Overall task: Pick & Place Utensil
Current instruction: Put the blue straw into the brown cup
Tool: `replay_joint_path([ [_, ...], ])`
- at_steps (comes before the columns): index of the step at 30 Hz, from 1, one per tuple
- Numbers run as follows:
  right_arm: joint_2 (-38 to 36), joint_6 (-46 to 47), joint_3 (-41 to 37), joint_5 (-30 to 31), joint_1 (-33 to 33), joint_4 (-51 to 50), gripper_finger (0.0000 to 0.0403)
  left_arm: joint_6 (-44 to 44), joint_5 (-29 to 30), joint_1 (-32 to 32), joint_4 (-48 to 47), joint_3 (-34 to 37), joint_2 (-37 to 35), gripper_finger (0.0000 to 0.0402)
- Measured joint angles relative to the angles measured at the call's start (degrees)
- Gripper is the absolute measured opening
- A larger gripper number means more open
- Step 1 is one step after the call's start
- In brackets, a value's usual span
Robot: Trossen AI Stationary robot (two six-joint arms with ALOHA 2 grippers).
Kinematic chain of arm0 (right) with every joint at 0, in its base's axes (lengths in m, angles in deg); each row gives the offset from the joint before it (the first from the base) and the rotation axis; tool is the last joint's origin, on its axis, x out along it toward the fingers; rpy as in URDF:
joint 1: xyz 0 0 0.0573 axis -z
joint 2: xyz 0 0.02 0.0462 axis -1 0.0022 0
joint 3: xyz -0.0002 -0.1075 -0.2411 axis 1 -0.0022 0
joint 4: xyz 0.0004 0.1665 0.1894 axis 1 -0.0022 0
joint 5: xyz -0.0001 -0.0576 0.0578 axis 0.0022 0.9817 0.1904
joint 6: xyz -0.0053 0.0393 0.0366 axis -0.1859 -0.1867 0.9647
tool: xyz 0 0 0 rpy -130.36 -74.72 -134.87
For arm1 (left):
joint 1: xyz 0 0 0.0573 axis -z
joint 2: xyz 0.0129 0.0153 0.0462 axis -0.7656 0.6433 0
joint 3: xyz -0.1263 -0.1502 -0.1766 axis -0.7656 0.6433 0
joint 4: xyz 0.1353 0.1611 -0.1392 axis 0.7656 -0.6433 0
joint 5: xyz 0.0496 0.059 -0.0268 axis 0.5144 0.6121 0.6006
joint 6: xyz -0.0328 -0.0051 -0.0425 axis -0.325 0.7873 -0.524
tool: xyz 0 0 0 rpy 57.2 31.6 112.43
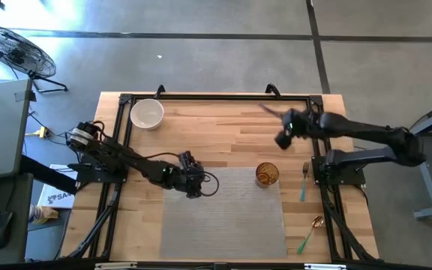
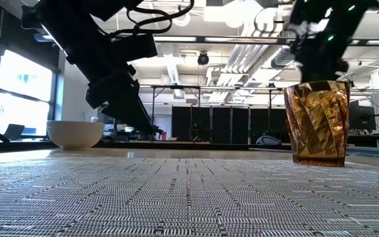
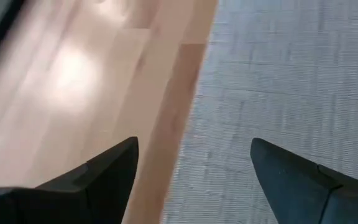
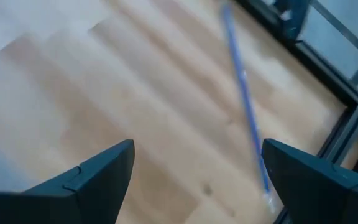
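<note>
Grey woven placemat (image 2: 189,197) fills the low view's foreground, with an amber cup (image 2: 316,122) standing on its far right part and a white bowl (image 1: 147,114) beyond on the wooden bench (image 1: 223,131). Left gripper (image 1: 193,184) hangs over the mat's far edge, jaws apart and empty. Right gripper (image 1: 285,133) hovers near the bench's far right, jaws apart, nothing held. A blue-handled utensil (image 4: 244,102) lies just beside the frame rail there. A teal-handled fork (image 1: 304,180) and spoon (image 1: 310,234) lie right of the mat.

Dark jointed arms (image 1: 133,161) — looping black cables (image 1: 208,182)
</note>
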Motion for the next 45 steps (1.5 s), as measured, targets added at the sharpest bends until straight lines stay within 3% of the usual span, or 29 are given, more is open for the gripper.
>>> replay_joint_path([
  [6, 8.36, -6.93, -0.25, -5.70, 16.87, 12.49, 0.0345, 1.03, 4.98, -0.02, -2.98, -0.02, 0.00, 0.0305],
  [11, 18.63, -15.80, -0.22, -10.46, 22.90, 22.01, 0.0345, 1.38, 4.42, 0.07, -3.66, -0.02, 0.00, 0.0305],
  [18, 32.92, -19.62, 4.59, -13.59, 27.50, 24.26, 0.0345, 1.38, 2.68, 0.04, -3.63, -0.02, 0.00, 0.0305],
  [24, 39.63, -19.95, 9.71, -16.94, 30.19, 24.38, 0.0337, 1.36, -0.12, 0.04, -3.60, -0.02, 0.00, 0.0305],
  [32, 44.08, -20.12, 10.92, -20.08, 32.22, 25.17, 0.0274, 1.36, -5.56, 0.04, -3.52, -0.07, 0.00, 0.0305],
  [45, 44.36, -18.52, 10.20, -21.29, 32.26, 26.43, 0.0164, 1.36, -12.58, 0.04, -1.66, -0.07, 0.00, 0.0305],
])
